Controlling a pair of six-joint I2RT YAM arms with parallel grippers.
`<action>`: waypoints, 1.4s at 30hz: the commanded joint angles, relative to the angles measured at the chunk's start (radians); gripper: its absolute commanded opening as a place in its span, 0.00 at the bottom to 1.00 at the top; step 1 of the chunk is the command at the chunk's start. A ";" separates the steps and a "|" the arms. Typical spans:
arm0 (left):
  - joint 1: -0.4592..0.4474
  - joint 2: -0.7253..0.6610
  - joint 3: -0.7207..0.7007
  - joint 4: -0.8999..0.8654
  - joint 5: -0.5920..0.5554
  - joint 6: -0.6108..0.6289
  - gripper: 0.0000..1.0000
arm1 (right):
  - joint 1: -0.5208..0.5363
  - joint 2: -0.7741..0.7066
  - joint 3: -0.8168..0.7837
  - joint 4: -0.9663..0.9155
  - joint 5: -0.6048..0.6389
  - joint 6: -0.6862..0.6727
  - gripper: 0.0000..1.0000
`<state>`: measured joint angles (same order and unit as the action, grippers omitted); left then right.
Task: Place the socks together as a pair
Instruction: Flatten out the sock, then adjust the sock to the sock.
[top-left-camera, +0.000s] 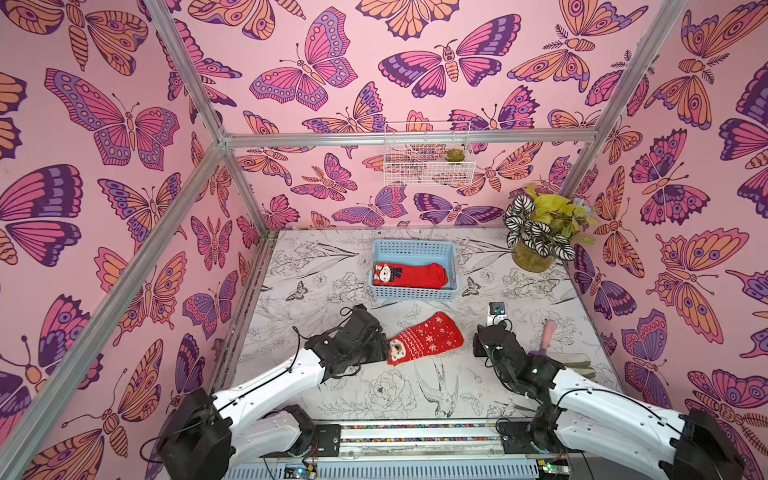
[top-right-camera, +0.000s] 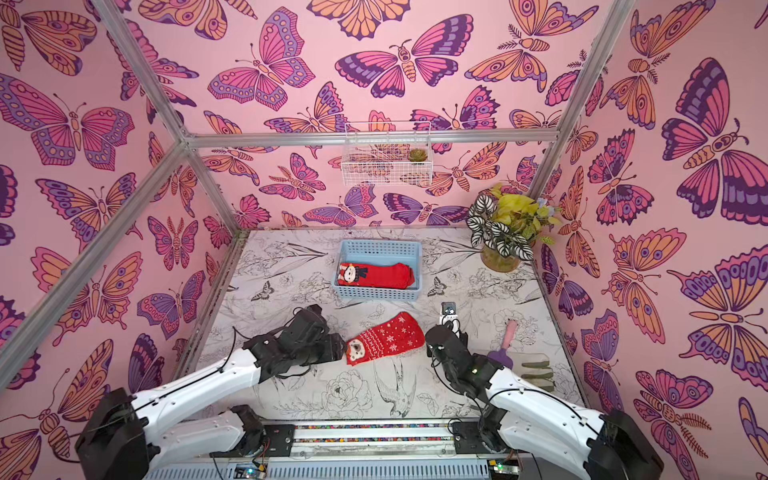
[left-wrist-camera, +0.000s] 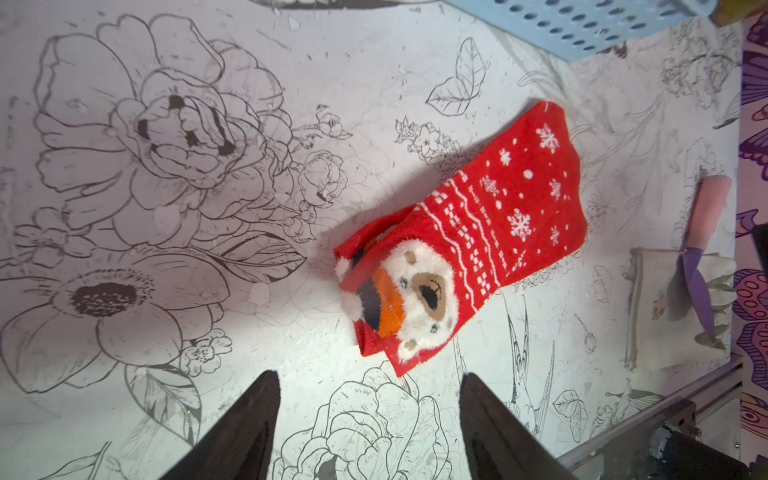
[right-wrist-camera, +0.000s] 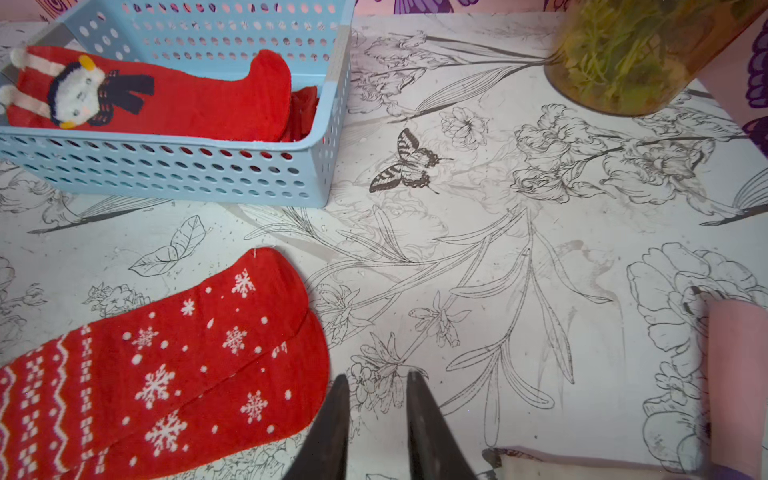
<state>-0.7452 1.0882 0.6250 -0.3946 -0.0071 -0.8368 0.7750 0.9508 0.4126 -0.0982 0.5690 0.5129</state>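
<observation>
Two red snowflake socks (top-left-camera: 428, 338) (top-right-camera: 386, 338) with white bear-face cuffs lie stacked, slightly offset, on the table's middle. In the left wrist view the upper cuff (left-wrist-camera: 419, 291) covers most of the lower one. My left gripper (left-wrist-camera: 369, 375) (top-left-camera: 385, 348) is open just off the cuff end and holds nothing. My right gripper (right-wrist-camera: 378, 376) (top-left-camera: 484, 343) hovers beside the toe end (right-wrist-camera: 266, 332), its jaws a little apart and empty. Plain red socks (top-left-camera: 411, 276) (right-wrist-camera: 187, 104) with a penguin-like cuff lie in the blue basket (top-left-camera: 415, 248) (right-wrist-camera: 166, 174).
A potted plant (top-left-camera: 536, 237) stands at the back right. A pink-handled purple trowel (top-left-camera: 545, 334) and garden gloves (top-left-camera: 579, 363) lie by the right arm. A small white device (top-left-camera: 496, 313) is mounted on the right gripper. A wire basket (top-left-camera: 428, 156) hangs on the back wall.
</observation>
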 joint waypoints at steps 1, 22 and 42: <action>0.006 -0.037 -0.045 -0.018 -0.029 -0.060 0.68 | -0.057 0.053 0.038 0.044 -0.143 0.011 0.27; -0.070 0.034 -0.157 0.277 -0.004 -0.200 0.58 | -0.362 0.494 0.256 0.086 -0.658 0.131 0.10; -0.089 0.174 -0.137 0.376 0.016 -0.222 0.55 | -0.362 0.615 0.249 0.213 -0.765 0.148 0.21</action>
<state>-0.8280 1.2552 0.4725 -0.0296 0.0109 -1.0523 0.4183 1.5608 0.6521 0.0898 -0.1764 0.6514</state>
